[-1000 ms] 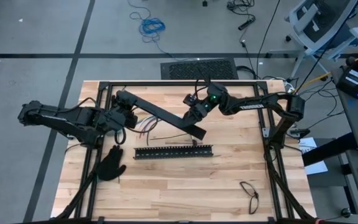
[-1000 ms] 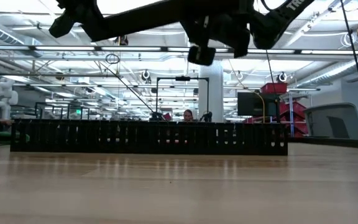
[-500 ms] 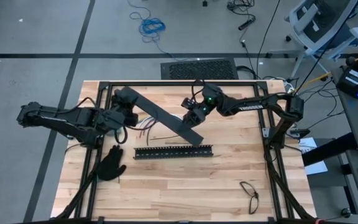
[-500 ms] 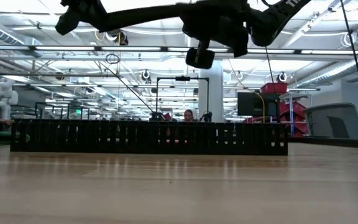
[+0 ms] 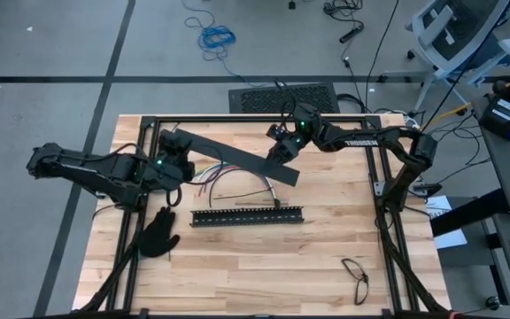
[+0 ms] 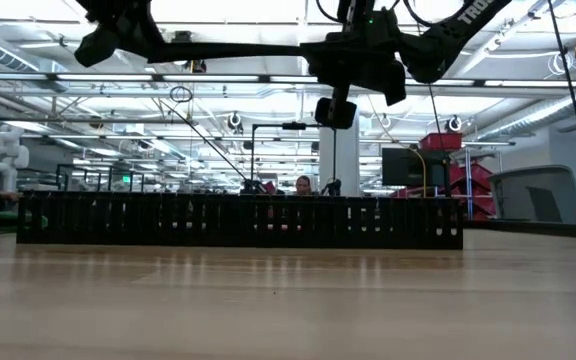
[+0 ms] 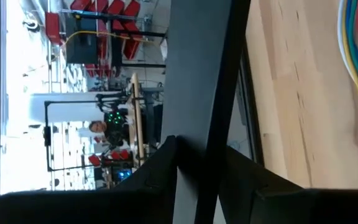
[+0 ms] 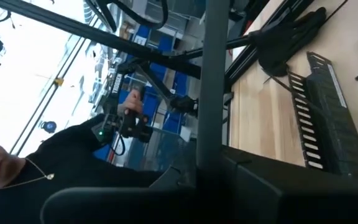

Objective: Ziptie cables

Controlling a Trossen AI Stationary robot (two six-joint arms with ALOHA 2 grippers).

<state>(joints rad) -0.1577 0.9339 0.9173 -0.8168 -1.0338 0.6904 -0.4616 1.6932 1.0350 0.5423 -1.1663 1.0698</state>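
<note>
Your right pincer [image 5: 283, 152] and left pincer [image 5: 172, 152] both clench the black bar [image 5: 233, 158], lifted slantwise. The cables [image 5: 228, 180] lie on the bench [image 5: 326, 257] beneath it, nearer your left arm.

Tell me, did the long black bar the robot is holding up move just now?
Yes. The flat black bar swung: its right end, with the right gripper, rose away from the slotted bar lying on the table.

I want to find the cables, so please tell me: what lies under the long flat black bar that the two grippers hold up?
Under the raised flat black bar, the cables lie on the wooden table. Their ends toward the left gripper are not covered by the bar.
</note>
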